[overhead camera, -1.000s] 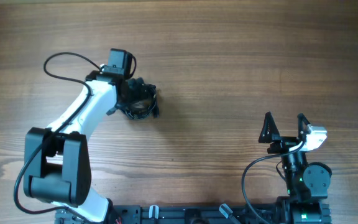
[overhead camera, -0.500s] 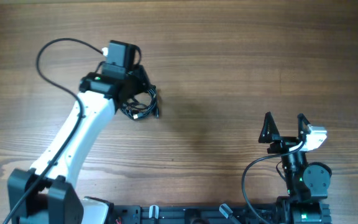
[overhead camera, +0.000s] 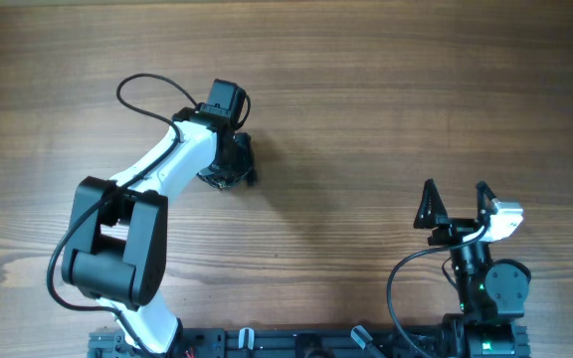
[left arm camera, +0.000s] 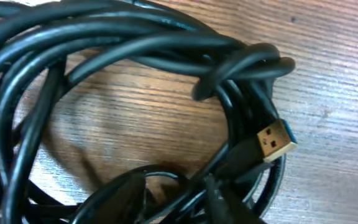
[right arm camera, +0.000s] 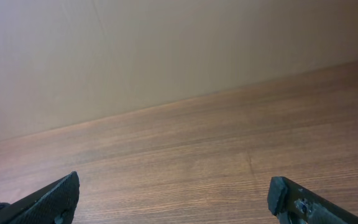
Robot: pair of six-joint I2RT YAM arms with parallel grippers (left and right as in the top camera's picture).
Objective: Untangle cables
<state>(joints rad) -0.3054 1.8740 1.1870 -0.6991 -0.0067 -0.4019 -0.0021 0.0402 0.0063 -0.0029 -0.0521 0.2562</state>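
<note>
The cables (overhead camera: 239,167) lie as one small black coiled bundle on the wood left of centre. In the left wrist view the cables (left arm camera: 135,37) fill the frame in overlapping loops, with a gold-tipped USB plug (left arm camera: 275,140) at the right. My left gripper (overhead camera: 229,157) reaches down into the bundle; its fingertips (left arm camera: 122,198) stand part-way apart at the bottom edge with strands crossing between them. Whether they pinch a strand is unclear. My right gripper (overhead camera: 456,202) stands wide open near the front right, far from the bundle, and holds nothing (right arm camera: 173,199).
The left arm's own thick black wire (overhead camera: 142,85) loops above its white link. The right arm's base (overhead camera: 485,288) sits at the front right edge. In the right wrist view a plain wall (right arm camera: 166,50) rises behind the bare wooden table (right arm camera: 197,155).
The left arm has swung its wrist rightward and folded back over the bundle. The coil has shifted slightly right and looks more bunched. The right arm has not moved.
</note>
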